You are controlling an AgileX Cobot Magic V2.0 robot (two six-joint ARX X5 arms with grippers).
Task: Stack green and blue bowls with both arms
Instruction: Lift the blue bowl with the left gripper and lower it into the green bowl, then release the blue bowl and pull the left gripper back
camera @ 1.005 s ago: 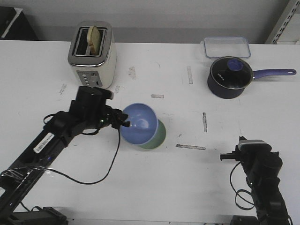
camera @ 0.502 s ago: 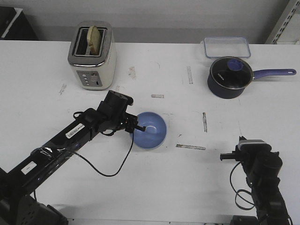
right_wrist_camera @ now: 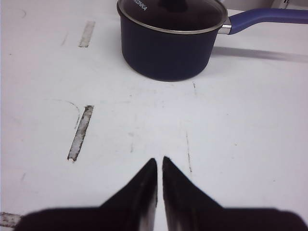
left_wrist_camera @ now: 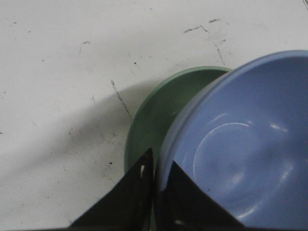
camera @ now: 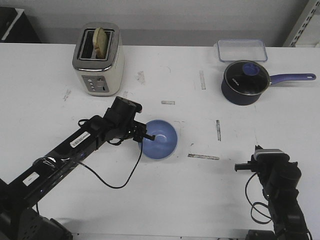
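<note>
You had the left gripper (left_wrist_camera: 155,185) pinched narrow on the rim of the smooth periwinkle-blue bowl (camera: 160,139) – nested in the pale mint-green bowl (left_wrist_camera: 159,113) at table centre – while the right gripper (right_wrist_camera: 159,185) sat closed, empty.

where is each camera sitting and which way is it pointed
Front view: above the robot, facing forward over the table; toaster, saucepan; both arms show, left claw at the blue bowl.
Left wrist view: on the left arm, looking down; left claw pinching the blue bowl rim, green bowl beneath.
Right wrist view: on the right arm, facing the saucepan; right claw fingertips close together, holding nothing.
Shared: blue bowl in front and left wrist; saucepan in front and right wrist.
</note>
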